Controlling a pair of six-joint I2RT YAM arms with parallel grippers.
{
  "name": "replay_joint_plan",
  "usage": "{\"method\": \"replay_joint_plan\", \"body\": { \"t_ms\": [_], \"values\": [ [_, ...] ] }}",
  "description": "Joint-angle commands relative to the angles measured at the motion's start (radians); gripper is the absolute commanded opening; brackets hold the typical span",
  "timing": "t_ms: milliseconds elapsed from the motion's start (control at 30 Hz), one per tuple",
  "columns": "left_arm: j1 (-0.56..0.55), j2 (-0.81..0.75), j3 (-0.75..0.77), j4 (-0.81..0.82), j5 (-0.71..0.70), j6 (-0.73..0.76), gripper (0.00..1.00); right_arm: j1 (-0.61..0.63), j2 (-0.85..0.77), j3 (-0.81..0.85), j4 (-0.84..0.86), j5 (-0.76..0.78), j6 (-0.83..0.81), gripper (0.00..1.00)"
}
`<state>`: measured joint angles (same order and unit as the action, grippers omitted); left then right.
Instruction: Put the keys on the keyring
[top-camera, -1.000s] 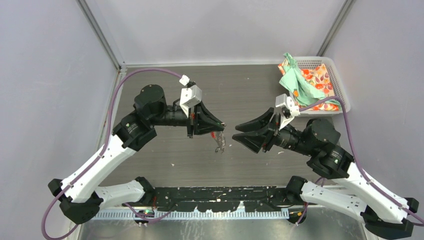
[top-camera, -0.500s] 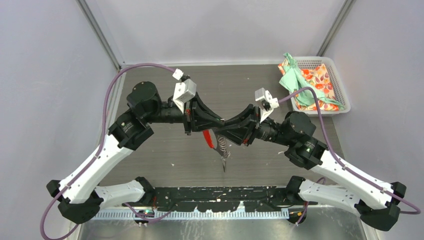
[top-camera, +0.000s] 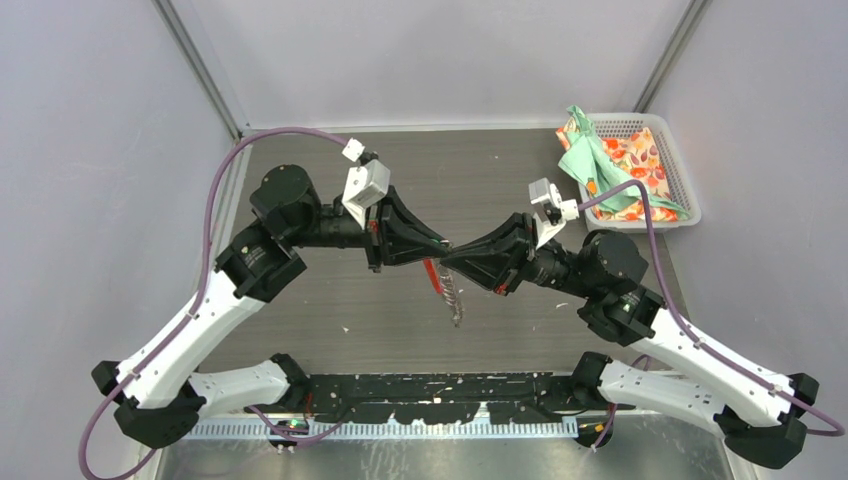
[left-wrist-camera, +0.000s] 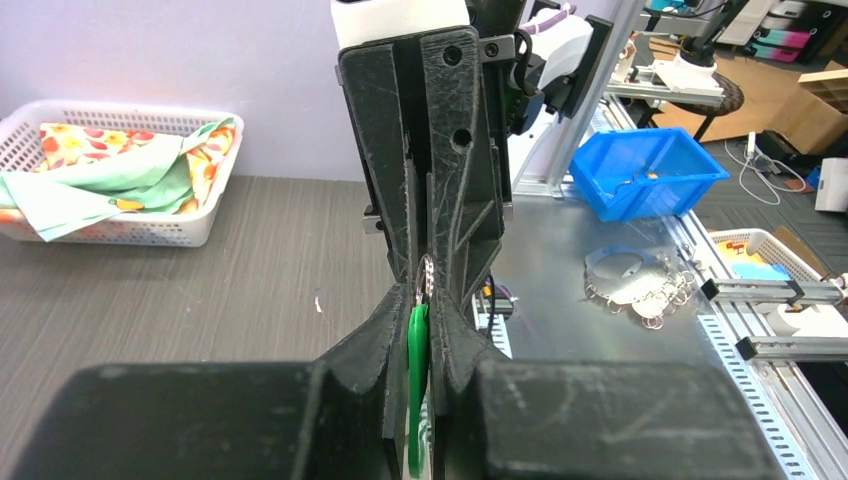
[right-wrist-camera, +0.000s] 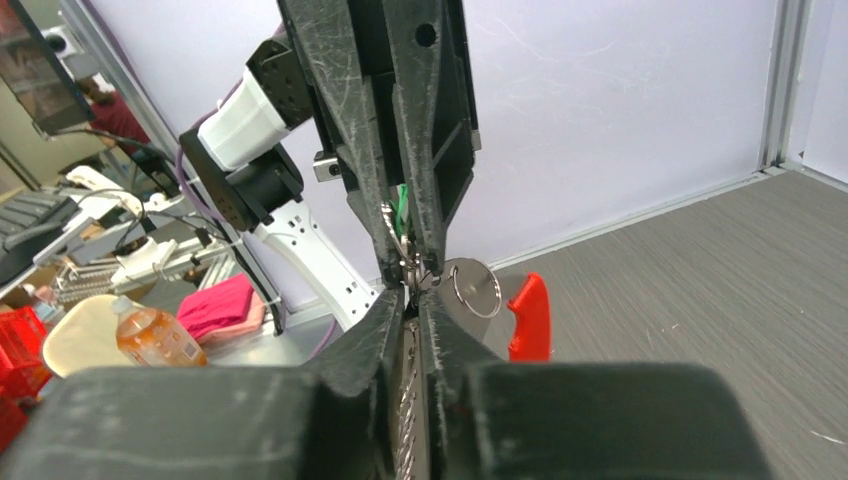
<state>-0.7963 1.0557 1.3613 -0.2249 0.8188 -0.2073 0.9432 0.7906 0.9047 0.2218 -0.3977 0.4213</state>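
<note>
Right arm has swung in from 3 o'clock over the last second, narrowing as it came. Its right fingers (top-camera: 485, 258) now meet the left fingers (top-camera: 415, 240) tip to tip over the middle of the surface (top-camera: 330, 290). Left fingers are clamped on the green-tag key (left-wrist-camera: 417, 380), with the tag sandwiched between them. Right fingers are down to a thin slit around bright metal at the tips; can't tell if that's a real grip yet. The keyring (top-camera: 455, 298) hangs from the meeting point toward 6 o'clock, with its red tab (top-camera: 431, 274) beside the chain and a split ring (right-wrist-camera: 476, 290) showing by the tips. Black-tag key isn't in any view. Risks, as I see it: tips clash and knock the key askew, or the dangling chain swings and pulls the ring off line. Both sets of fingers hide the join from overhead. The basket (top-camera: 684, 170) with cloth (top-camera: 600, 165) sits at 2 o'clock, well apart and not in the way.
</note>
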Motion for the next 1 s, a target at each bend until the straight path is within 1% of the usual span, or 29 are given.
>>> {"method": "replay_joint_plan", "body": {
  "t_ms": [0, 100, 167, 300, 467, 567, 633, 767, 867, 967],
  "values": [
    [0.006, -0.017, 0.022, 0.044, 0.001, -0.009, 0.00, 0.004, -0.024, 0.019, 0.056, 0.021, 0.004, 0.11],
    [0.006, -0.014, 0.026, 0.046, 0.004, -0.012, 0.00, 0.005, 0.005, 0.029, 0.064, -0.005, 0.008, 0.07],
    [0.006, -0.014, 0.026, 0.045, 0.005, -0.012, 0.00, 0.005, 0.015, 0.028, 0.076, -0.003, 0.017, 0.01],
    [0.006, -0.024, 0.008, 0.042, 0.007, -0.001, 0.00, 0.004, 0.011, 0.019, 0.148, 0.014, 0.043, 0.01],
    [0.007, -0.044, -0.032, 0.045, -0.039, 0.042, 0.00, 0.005, -0.007, 0.030, 0.113, 0.073, 0.045, 0.01],
    [0.013, -0.053, -0.039, 0.036, -0.084, 0.062, 0.07, 0.004, -0.017, 0.041, 0.052, 0.115, 0.034, 0.01],
    [0.020, -0.061, -0.044, 0.045, -0.122, 0.069, 0.15, 0.005, -0.029, 0.040, 0.028, 0.137, 0.019, 0.01],
    [0.030, -0.073, -0.047, 0.048, -0.196, 0.087, 0.19, 0.004, -0.063, 0.022, 0.012, 0.191, 0.007, 0.01],
    [0.032, -0.086, -0.061, 0.057, -0.240, 0.095, 0.18, 0.005, -0.086, 0.005, 0.030, 0.211, 0.006, 0.01],
    [0.031, -0.081, -0.061, 0.060, -0.230, 0.093, 0.14, 0.005, -0.090, -0.001, 0.038, 0.209, 0.008, 0.01]
  ]
}}
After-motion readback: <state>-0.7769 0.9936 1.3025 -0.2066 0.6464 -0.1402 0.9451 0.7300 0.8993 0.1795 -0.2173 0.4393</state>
